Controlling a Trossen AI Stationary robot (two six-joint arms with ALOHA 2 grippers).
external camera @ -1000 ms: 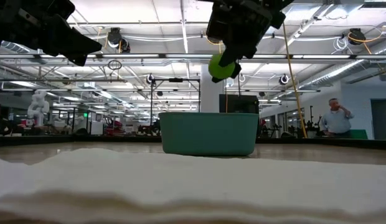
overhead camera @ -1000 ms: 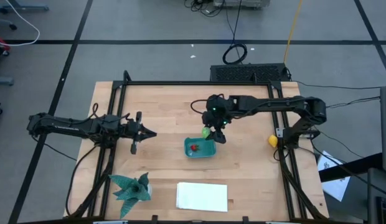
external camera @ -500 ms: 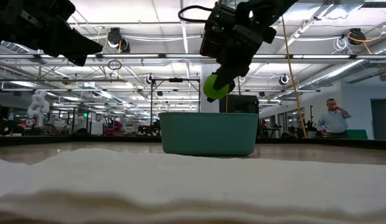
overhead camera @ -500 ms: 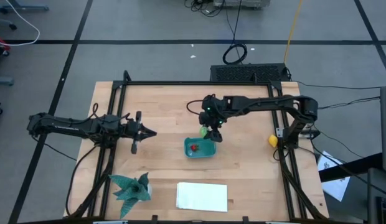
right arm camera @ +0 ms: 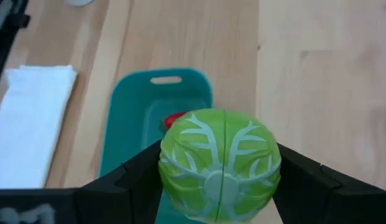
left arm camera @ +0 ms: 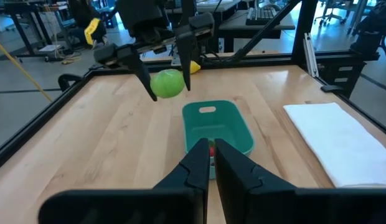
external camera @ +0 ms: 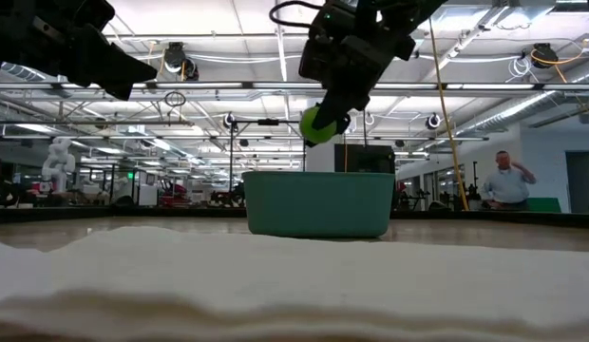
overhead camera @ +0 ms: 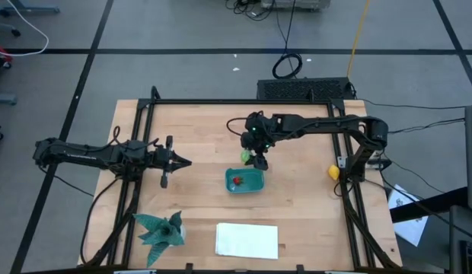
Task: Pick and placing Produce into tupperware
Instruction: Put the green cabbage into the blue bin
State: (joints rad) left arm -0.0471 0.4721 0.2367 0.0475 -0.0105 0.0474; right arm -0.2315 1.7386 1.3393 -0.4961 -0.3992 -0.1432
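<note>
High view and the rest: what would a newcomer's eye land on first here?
First, the green ball clamped in the right gripper, hanging above the far rim of the teal tub at mid-table. Next, the red piece already lying inside the tub. Then the yellow piece alone at the table's right edge, while the left gripper waits, shut, over the left side.
</note>
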